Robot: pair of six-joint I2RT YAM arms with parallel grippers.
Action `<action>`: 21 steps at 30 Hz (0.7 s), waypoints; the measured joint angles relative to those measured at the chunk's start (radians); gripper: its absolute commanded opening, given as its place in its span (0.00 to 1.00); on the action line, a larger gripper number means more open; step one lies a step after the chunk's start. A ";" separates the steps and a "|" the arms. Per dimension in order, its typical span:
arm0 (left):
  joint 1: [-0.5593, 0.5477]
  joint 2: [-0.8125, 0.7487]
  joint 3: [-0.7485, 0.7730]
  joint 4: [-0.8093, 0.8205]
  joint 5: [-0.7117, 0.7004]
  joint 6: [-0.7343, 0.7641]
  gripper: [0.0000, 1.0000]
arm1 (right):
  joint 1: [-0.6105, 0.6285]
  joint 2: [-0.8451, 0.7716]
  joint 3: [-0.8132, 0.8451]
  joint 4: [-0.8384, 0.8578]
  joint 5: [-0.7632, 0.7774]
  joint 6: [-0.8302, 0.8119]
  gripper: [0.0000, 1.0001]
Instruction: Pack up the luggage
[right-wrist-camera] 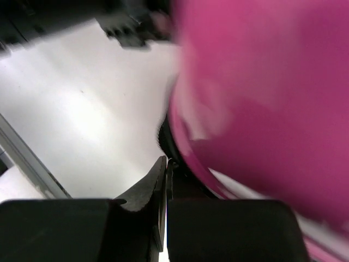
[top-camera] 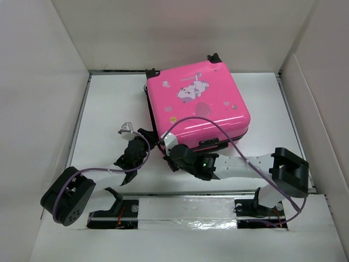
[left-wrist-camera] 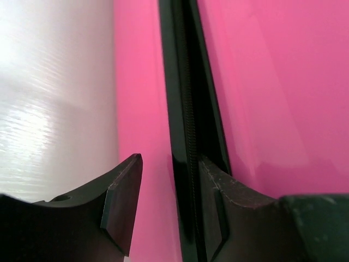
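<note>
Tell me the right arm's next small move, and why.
Probably slide the right gripper along the black zipper seam of the closed bright pink hard-shell suitcase: its jaws are shut at that seam's corner; blur hides whether they pinch anything.

Item 1, left arm [top-camera: 68, 196]: we are seeing it reaching forward and rightward from its base, elbow bulging out to the left, forearm lying low. Left gripper [left-wrist-camera: 166, 185]: its fingers [left-wrist-camera: 122, 202] are standing partly apart, the pads not meeting.

Item 2, right arm [top-camera: 245, 164]: we are seeing it stretching leftward along the near edge, elbow raised at the right. Right gripper [right-wrist-camera: 165, 166]: its jaws are pressing fully together, perhaps gripping something thin.

From above, we are finding both grippers sitting near each other at centre.
</note>
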 measured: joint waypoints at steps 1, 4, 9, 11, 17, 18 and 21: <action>-0.004 0.005 0.000 0.004 -0.020 -0.010 0.41 | 0.008 0.032 0.052 -0.035 0.006 -0.011 0.00; -0.005 0.032 0.000 0.029 -0.066 -0.036 0.42 | 0.017 0.108 0.164 -0.112 0.016 -0.025 0.00; -0.004 0.062 0.000 0.055 -0.108 -0.064 0.64 | 0.019 0.123 0.176 -0.091 0.051 -0.027 0.00; 0.014 0.037 0.000 0.005 -0.083 -0.060 0.74 | 0.019 0.071 0.096 -0.020 0.055 -0.021 0.00; 0.158 -0.078 0.082 -0.183 0.095 -0.019 0.87 | 0.013 -0.166 -0.171 0.105 -0.047 0.026 0.00; 0.185 -0.076 0.127 -0.199 0.106 -0.011 0.87 | 0.014 -0.198 -0.198 0.107 -0.072 0.034 0.00; 0.243 -0.029 0.313 -0.229 0.140 0.009 0.88 | 0.015 -0.266 -0.246 0.099 -0.142 0.047 0.00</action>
